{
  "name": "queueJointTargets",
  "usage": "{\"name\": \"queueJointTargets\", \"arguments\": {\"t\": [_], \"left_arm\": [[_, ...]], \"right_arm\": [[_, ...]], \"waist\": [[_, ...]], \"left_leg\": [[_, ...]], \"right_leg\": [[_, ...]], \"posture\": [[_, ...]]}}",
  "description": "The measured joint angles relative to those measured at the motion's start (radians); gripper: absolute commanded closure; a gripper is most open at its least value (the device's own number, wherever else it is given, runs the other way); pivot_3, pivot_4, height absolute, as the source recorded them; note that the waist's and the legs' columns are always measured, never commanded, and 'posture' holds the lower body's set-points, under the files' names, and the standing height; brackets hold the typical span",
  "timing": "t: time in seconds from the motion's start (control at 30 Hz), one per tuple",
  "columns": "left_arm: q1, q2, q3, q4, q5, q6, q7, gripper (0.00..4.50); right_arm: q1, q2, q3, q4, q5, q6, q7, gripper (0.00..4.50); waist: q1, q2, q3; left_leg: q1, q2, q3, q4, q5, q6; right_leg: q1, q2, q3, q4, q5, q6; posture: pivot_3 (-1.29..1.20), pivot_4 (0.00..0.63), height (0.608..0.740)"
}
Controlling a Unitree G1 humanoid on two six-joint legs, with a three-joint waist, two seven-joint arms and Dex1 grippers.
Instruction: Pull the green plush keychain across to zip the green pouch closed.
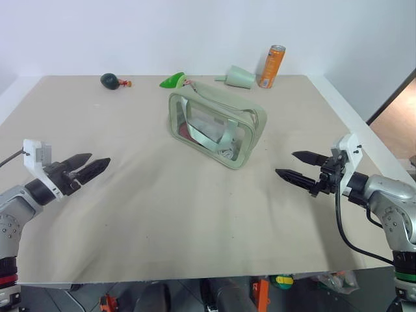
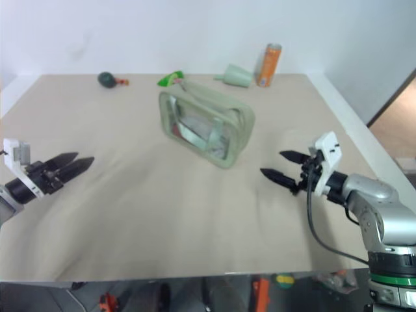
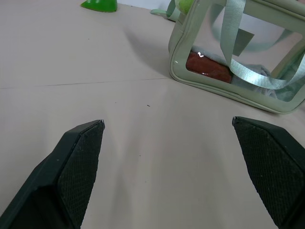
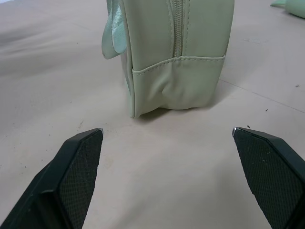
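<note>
The green pouch (image 1: pixel 218 123) stands upright in the middle of the table, its clear side panel showing red items and a green webbing strap (image 3: pixel 238 67). The green plush keychain (image 1: pixel 188 82) sits at the pouch's far end, a small lime fuzzy bit (image 3: pixel 185 5) by the top. My left gripper (image 1: pixel 99 160) hovers open at the left, well short of the pouch. My right gripper (image 1: pixel 286 163) hovers open at the right, facing the pouch's near end, where the zipper (image 4: pixel 177 28) runs down the fabric. Neither holds anything.
At the back stand an orange can (image 1: pixel 273 65), a pale green cone (image 1: pixel 238 77), a bright green leaf-shaped wedge (image 1: pixel 172 80) and a dark green toy (image 1: pixel 112 80). The beige table (image 1: pixel 162 227) has its front edge close below both arms.
</note>
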Motion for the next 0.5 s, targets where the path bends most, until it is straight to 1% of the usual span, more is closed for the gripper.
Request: {"name": "queueJointTargets", "arguments": {"t": [0.07,0.17,0.23,0.33,0.43,0.5], "left_arm": [[0.002,0.0,-0.002,-0.003,0.003,0.0,-0.001,0.05],[0.018,0.0,-0.039,-0.035,0.013,0.002,-0.03,0.05],[0.012,0.0,-0.04,-0.035,0.009,0.005,-0.036,0.05],[-0.079,0.0,-0.029,-0.05,-0.039,0.028,-0.037,0.05],[-0.135,0.009,-0.016,-0.102,-0.101,0.058,-0.05,0.05],[-0.135,0.013,-0.019,-0.158,-0.117,0.054,-0.088,0.05]], "right_arm": [[0.0,0.0,0.0,0.0,0.0,0.001,-0.002,0.0],[-0.009,-0.001,0.0,-0.007,0.0,0.005,-0.016,0.0],[-0.052,0.0,-0.001,-0.004,0.0,0.009,-0.04,0.0],[-0.256,0.005,-0.003,0.014,0.007,0.026,-0.108,0.0],[-0.405,0.01,0.021,0.021,0.008,0.049,-0.129,0.0],[-0.483,0.028,0.054,0.025,0.012,0.081,-0.129,0.0]], "waist": [[0.0,0.0,0.0],[0.0,0.0,0.0],[-0.002,0.001,0.001],[-0.002,0.003,0.004],[-0.002,0.003,0.004],[-0.004,0.003,0.005]], "left_leg": [[0.0,0.0,0.0,0.0,0.0,0.0],[0.0,0.0,0.0,0.0,0.0,0.0],[0.0,0.0,0.001,0.0,0.0,0.0],[0.0,0.0,0.001,0.002,0.001,0.001],[0.0,0.0,0.001,0.001,0.001,0.001],[0.0,0.0,0.001,0.0,0.0,0.0]], "right_leg": [[0.0,0.0,0.0,0.0,0.0,0.0],[0.0,0.0,0.0,0.0,0.0,0.0],[0.0,0.0,0.001,0.0,0.0,0.0],[-0.001,0.001,0.0,0.001,0.002,0.002],[0.0,0.001,0.0,0.001,0.001,0.0],[-0.001,0.001,0.001,0.001,0.0,-0.002]], "posture": [[0.0,0.15,0.74],[0.0,0.15,0.74],[0.0,0.15,0.74],[0.0,0.15,0.74],[0.0,0.15,0.74],[0.0,0.15,0.74]]}}
